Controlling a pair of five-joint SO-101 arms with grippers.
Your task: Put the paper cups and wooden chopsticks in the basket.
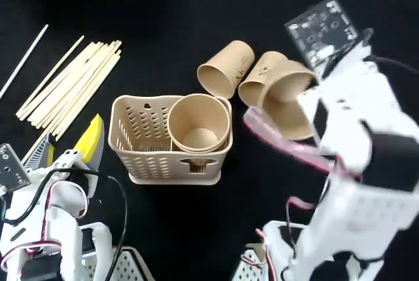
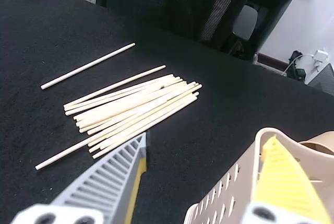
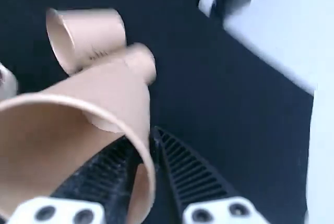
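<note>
Beige slotted plastic basket [image 1: 141, 156] stands mid-table, its right compartment holding one upright tan paper cup [image 1: 198, 122]. The right gripper [image 3: 151, 166] is clamped on the rim wall of a second, tilted paper cup [image 3: 78, 125], just right of the basket. Two more tan cups [image 1: 226, 68] lie on their sides behind it. Pale wooden chopsticks [image 2: 130, 109] lie bundled far left, a lone stick [image 2: 88, 66] nearer the edge of the black table [image 1: 163, 32]. The left gripper [image 1: 71, 133], fingers spread apart, hangs beside the basket's left wall, a strip of table separating bundle and basket.

Black table [image 1: 163, 32] bears chopsticks [image 1: 72, 84], basket [image 1: 141, 147], two tipped cups [image 1: 226, 68]
</note>
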